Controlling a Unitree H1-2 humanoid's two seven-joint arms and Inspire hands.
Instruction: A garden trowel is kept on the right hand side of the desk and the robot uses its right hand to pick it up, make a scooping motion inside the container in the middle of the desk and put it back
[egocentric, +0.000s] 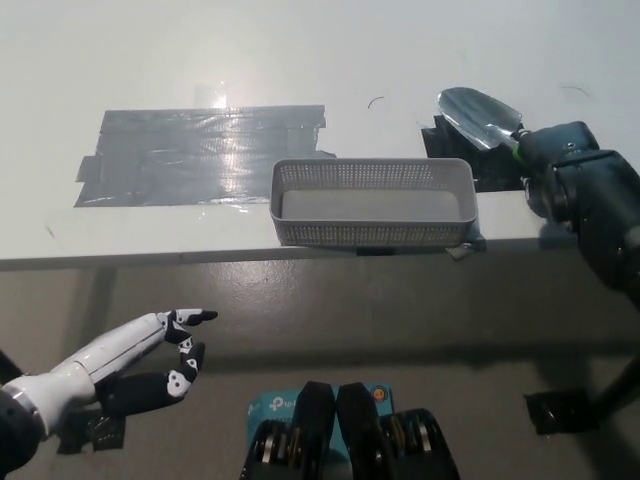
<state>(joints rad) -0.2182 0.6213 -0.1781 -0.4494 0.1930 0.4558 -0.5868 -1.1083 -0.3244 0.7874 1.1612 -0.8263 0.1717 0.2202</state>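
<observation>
Bright even light, glare on grey tape (205, 150), sharp focus

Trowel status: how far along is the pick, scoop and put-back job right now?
Pickup looks done: the right hand is shut on the trowel, its blade just outside the far right corner of the container. The container looks empty, so whether the scoop has happened cannot be told. Still left: at least setting the trowel back on the desk and letting go. The left hand rests open at lower left.
</observation>
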